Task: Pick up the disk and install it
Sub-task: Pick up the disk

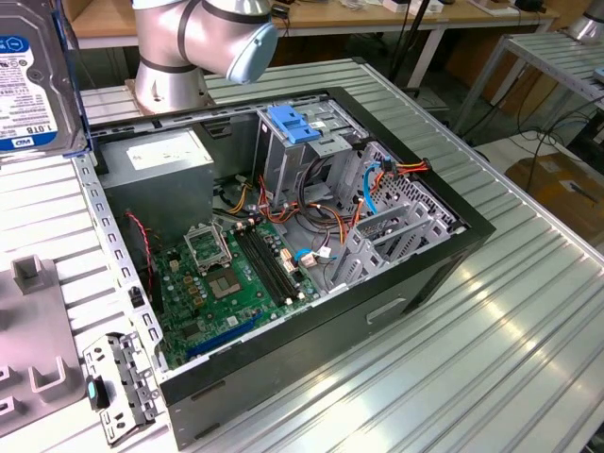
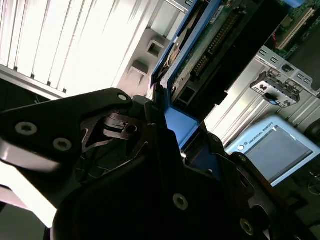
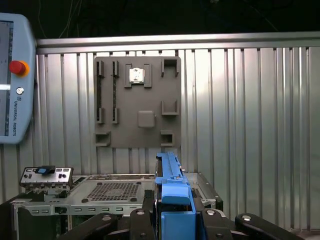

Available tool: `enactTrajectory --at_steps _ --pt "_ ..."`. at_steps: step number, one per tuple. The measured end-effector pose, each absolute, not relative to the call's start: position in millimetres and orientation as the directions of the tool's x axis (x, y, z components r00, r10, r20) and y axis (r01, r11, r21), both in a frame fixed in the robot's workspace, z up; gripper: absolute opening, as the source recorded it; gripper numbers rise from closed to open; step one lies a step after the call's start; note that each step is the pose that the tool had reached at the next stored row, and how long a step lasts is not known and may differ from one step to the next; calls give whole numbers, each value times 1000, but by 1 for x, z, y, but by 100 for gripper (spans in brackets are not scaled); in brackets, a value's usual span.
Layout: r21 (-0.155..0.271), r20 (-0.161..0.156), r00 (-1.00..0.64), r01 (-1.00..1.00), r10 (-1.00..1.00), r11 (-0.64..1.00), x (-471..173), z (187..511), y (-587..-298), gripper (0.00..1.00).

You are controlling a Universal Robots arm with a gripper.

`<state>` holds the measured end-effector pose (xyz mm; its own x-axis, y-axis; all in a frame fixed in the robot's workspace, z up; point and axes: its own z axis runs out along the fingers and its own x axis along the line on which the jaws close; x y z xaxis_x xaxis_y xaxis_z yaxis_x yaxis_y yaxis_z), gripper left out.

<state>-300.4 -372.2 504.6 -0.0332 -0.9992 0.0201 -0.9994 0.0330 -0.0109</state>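
The disk (image 1: 33,75) sits upright at the upper left of the exterior view, apart from the open computer case (image 1: 283,373). In the first wrist view, the gripper (image 3: 174,220) grasps it, jaws clamped on either side of its blue carrier.

Harsh glare on ribbed tabletop (image 2: 75,45)

a ribbed aluminium table (image 1: 528,311) spans the scene and catches bright glare. at the far side stands a wooden workbench (image 1: 321,21) on pale legs. at the exterior view's right is a second slatted metal table (image 1: 557,57). between them, dark cables (image 1: 540,142) trail over a pale floor (image 1: 491,156) with a brown patch (image 1: 566,189).
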Motion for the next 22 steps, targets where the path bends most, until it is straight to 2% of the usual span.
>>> enactTrajectory --at_steps 22 --pt "-11 20 -33 -999 -999 33 -275 505 -372 37"
